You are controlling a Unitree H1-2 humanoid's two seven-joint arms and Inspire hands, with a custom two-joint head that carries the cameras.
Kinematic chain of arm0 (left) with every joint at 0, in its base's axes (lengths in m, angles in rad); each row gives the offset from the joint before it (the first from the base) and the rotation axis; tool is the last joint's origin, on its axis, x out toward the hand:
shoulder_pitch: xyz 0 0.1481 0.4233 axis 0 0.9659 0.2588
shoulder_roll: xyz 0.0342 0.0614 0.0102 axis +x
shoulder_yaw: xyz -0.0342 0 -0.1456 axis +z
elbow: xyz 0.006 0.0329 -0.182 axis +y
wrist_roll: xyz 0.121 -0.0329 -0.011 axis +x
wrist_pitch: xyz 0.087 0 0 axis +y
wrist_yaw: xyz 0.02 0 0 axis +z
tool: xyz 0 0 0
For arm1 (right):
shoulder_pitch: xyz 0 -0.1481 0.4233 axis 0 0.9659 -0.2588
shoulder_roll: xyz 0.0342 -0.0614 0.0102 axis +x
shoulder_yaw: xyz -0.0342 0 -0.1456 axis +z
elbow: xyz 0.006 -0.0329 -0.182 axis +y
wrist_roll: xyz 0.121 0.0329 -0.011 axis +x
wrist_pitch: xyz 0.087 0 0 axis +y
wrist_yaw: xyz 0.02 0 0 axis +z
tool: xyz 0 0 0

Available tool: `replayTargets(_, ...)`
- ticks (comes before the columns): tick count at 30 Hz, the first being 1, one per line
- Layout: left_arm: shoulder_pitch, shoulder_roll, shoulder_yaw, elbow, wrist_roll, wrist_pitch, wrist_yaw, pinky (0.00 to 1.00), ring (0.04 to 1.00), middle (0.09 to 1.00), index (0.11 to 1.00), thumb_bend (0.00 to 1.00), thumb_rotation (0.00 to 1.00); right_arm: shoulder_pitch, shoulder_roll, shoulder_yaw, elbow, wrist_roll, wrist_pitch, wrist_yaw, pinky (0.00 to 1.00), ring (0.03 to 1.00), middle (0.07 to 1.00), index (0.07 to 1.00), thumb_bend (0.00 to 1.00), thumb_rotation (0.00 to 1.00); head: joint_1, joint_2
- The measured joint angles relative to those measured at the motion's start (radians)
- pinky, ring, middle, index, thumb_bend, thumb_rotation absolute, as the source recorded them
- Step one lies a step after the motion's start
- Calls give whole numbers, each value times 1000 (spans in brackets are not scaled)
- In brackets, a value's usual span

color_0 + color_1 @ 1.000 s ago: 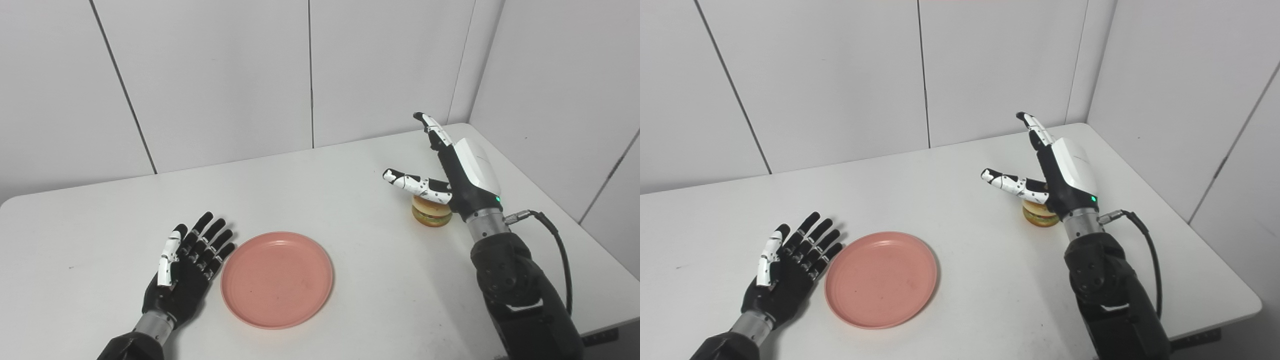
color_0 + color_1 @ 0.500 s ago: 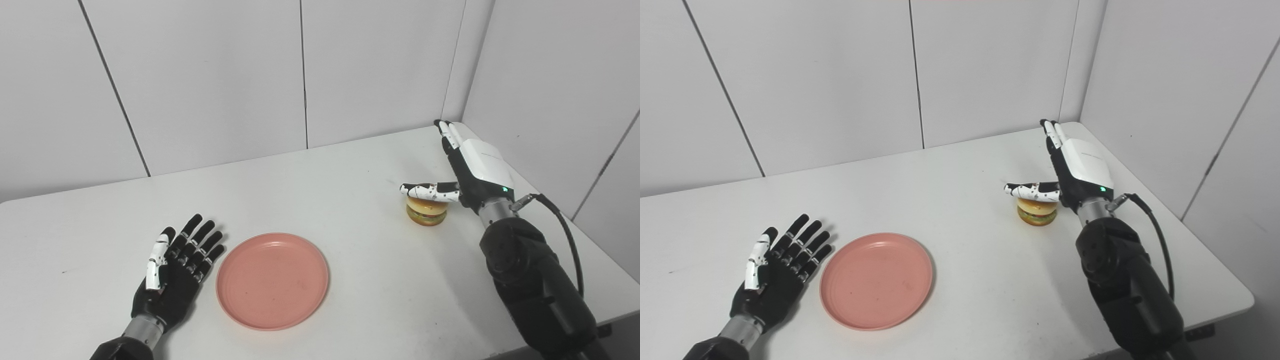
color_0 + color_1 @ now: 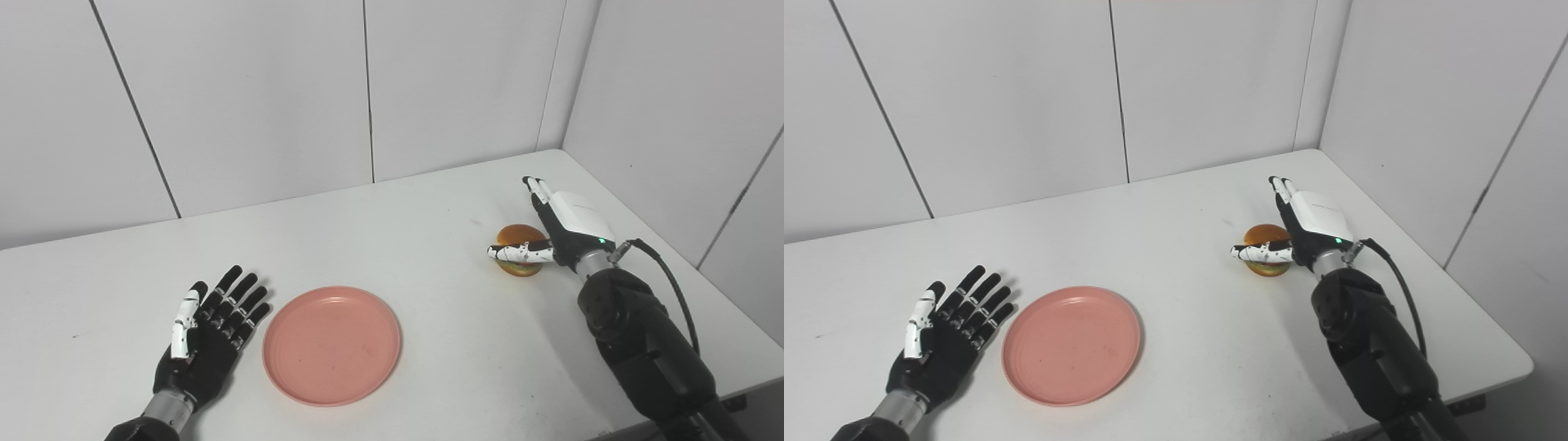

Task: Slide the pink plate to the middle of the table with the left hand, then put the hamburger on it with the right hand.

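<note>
Here, pink plate (image 3: 332,344) bare; left robot hand (image 3: 205,343) released; right robot hand (image 3: 554,229) spread beside hamburger (image 3: 514,236).

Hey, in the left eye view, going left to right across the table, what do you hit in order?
Black left hand lying open, palm up → round pink plate → small toy hamburger → white-backed right hand, open around the hamburger's right side.

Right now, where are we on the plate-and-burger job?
Plate step looks done: the pink plate sits near the table's middle, the left hand lying open beside it. In hand: the right hand is open around the hamburger, thumb across its front, not yet closed. Left: grasp it, carry it over, set it on the plate.
</note>
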Motion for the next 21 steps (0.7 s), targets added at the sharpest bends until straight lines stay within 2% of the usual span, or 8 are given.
replayTargets(12, 4, 20, -23, -13, -11, 1, 18, 948, 927, 929, 921, 318, 1000, -28, 0, 40, 95, 0, 1, -3, 775, 924, 984, 975, 954, 620, 3, 14)
replayTargets(21, 6, 28, -36, -22, -24, 2, 35, 949, 932, 936, 927, 321, 1000, -64, 0, 63, 155, 0, 10, 1, 712, 886, 948, 954, 933, 569, 8, 25)
